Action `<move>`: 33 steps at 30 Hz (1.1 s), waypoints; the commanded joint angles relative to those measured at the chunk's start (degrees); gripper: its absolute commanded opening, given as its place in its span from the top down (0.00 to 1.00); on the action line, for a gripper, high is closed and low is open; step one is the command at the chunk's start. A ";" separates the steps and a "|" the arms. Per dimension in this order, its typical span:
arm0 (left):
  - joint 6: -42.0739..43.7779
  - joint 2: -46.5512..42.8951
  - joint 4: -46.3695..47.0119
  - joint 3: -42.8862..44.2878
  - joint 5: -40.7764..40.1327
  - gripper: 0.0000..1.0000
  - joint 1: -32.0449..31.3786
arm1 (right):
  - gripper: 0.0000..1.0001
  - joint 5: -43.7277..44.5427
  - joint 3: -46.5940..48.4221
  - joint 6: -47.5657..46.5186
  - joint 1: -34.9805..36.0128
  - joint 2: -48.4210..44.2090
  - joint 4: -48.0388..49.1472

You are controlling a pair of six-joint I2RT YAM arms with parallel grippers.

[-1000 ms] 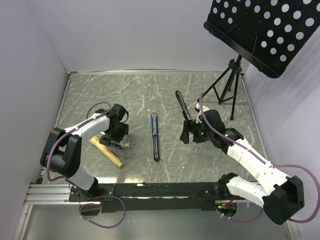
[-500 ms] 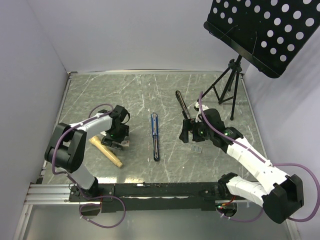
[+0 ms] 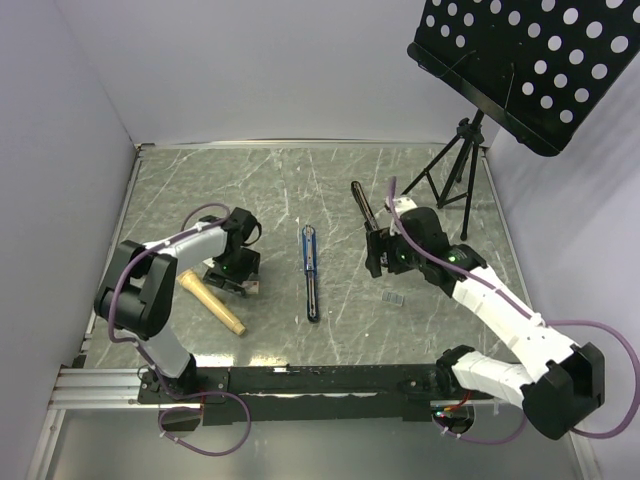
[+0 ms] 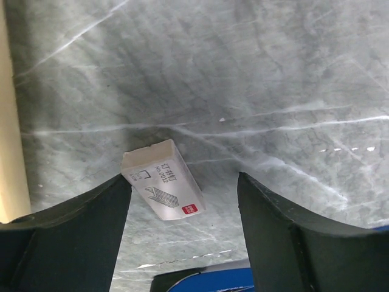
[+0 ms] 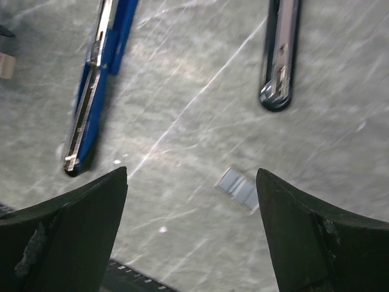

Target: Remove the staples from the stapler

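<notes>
Nearest: small silvery strip of staples (image 5: 239,187) lying loose on grey marbled table (image 3: 450,320), well right of stapler, so unloading looks mostly done imo. Right gripper (image 3: 383,258) hovers near strip, jaws spread wide, nothing in them. Left gripper (image 3: 230,272) low over small white cardboard staple box (image 4: 163,180), fingers apart, empty too. Slim blue stapler with silvery inner rail (image 3: 311,272) lies folded open flat mid-table, between both arms. Can't tell if rail fully empty, worth a check. Further back: all-black stapler (image 3: 362,208), off on its own.

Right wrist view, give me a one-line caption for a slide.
Open right gripper above a loose staple strip, blue stapler and black stapler lying beyond.
</notes>
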 commanded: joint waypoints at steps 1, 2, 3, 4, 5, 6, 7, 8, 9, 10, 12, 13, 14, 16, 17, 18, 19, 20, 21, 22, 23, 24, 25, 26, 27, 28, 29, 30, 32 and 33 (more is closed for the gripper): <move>3.15 -0.82 10.76 -2.47 -1.77 0.27 1.63 | 0.08 1.70 3.09 -15.28 0.12 2.68 2.12; 3.68 -1.08 11.73 -2.65 -1.68 0.27 1.89 | 0.07 0.21 2.04 -17.94 0.12 2.86 3.09; 4.47 -1.61 12.61 -2.74 -1.07 0.27 2.42 | 0.07 -0.68 1.42 -20.15 0.20 2.94 4.75; 5.96 -1.70 13.31 -2.74 -0.89 0.27 2.68 | 0.06 -0.95 1.15 -22.60 0.12 3.12 5.20; 6.23 -1.79 13.49 -2.48 -0.89 0.27 2.95 | 0.06 -1.47 1.32 -23.67 0.03 3.56 5.12; 6.67 -1.79 13.58 -2.39 -0.97 0.27 3.30 | 0.05 -2.35 1.67 -24.90 0.12 3.99 4.77; 7.89 -1.79 13.85 -2.22 -0.89 0.27 3.56 | 0.05 -3.40 1.85 -27.44 0.12 4.87 4.16; 8.25 -1.70 14.20 -2.13 -0.71 0.26 4.08 | 0.05 -3.76 2.20 -28.59 0.12 5.31 3.89; 8.69 -1.79 14.29 -2.21 -0.19 0.26 4.35 | 0.05 -4.46 2.38 -30.96 0.03 5.93 3.54; 9.39 -1.87 14.29 -2.39 0.08 0.25 4.70 | 0.06 -6.64 2.38 -32.46 0.03 7.15 3.10; 9.84 -3.19 13.68 -2.74 0.34 0.25 5.32 | 0.07 -9.29 2.64 -36.40 0.03 8.82 1.61; 10.36 -3.80 13.41 -2.92 0.61 0.24 5.41 | 0.07 -10.43 2.99 -37.82 0.03 10.92 -0.75; 10.71 -5.46 13.06 -2.92 0.78 0.24 5.76 | 0.08 -12.01 3.69 -38.70 -0.06 12.07 -1.73; 12.11 -7.31 11.48 -2.39 1.22 0.23 6.28 | 0.11 -11.94 3.96 -41.08 0.03 14.97 -3.22; 12.73 -9.41 10.78 -2.13 1.14 0.22 7.16 | 0.11 -11.50 3.88 -41.78 0.03 15.68 -4.45; 13.35 -10.39 9.21 -1.69 0.96 0.22 7.51 | 0.12 -11.15 3.79 -43.27 0.03 16.30 -4.90; 14.57 -11.36 8.23 -0.47 0.52 0.22 7.95 | 0.13 -10.88 3.26 -43.81 -0.06 17.17 -5.08; 15.28 -13.02 7.35 0.15 -0.35 0.22 9.00 | 0.13 -10.71 3.00 -44.33 -0.15 17.44 -5.25; 16.07 -13.82 6.47 0.77 -0.79 0.21 9.62 | 0.14 -10.53 2.82 -45.12 -0.32 17.79 -5.51; 17.38 -14.61 4.99 1.56 -1.06 0.21 10.15 | 0.14 -10.88 2.73 -45.56 -0.50 18.49 -6.04; 18.01 -16.10 4.45 1.65 -1.50 0.21 11.46 | 0.14 -11.32 2.56 -45.83 -0.67 18.85 -6.74; 18.97 -16.90 4.01 1.65 -1.68 0.21 12.08 | 0.15 -11.84 2.30 -46.27 -0.76 19.20 -6.75; 19.33 -17.60 3.48 1.13 -1.76 0.21 12.61 | 0.16 -11.85 1.51 -46.36 -0.76 19.38 -6.66; 19.94 -18.83 3.65 0.69 -1.16 0.21 13.92 | 0.16 -11.85 1.07 -46.71 -0.85 19.64 -6.66; 21.08 -19.36 3.83 0.08 -0.89 0.21 14.46 | 0.16 -11.76 0.63 -47.06 -0.94 20.17 -6.66; 21.52 -19.89 3.92 -1.15 -0.71 0.21 15.07 | 0.16 -11.15 -0.25 -47.41 -0.94 20.43 -6.66; 21.96 -20.68 3.92 -1.59 -0.45 0.20 16.03 | 0.16 -10.54 -0.69 -47.50 -0.85 20.70 -6.57; 22.84 -20.94 3.92 -2.03 -0.01 0.20 16.48 | 0.18 -9.92 -1.04 -47.68 -0.94 20.96 -6.31; 23.63 -21.65 3.92 -2.83 0.17 0.20 17.44 | 0.19 -9.13 -1.66 -48.03 -0.94 21.23 -5.96; 24.33 -22.00 3.92 -3.00 0.08 0.20 17.54 | 0.21 -9.04 -1.92 -48.12 -1.02 21.14 -5.52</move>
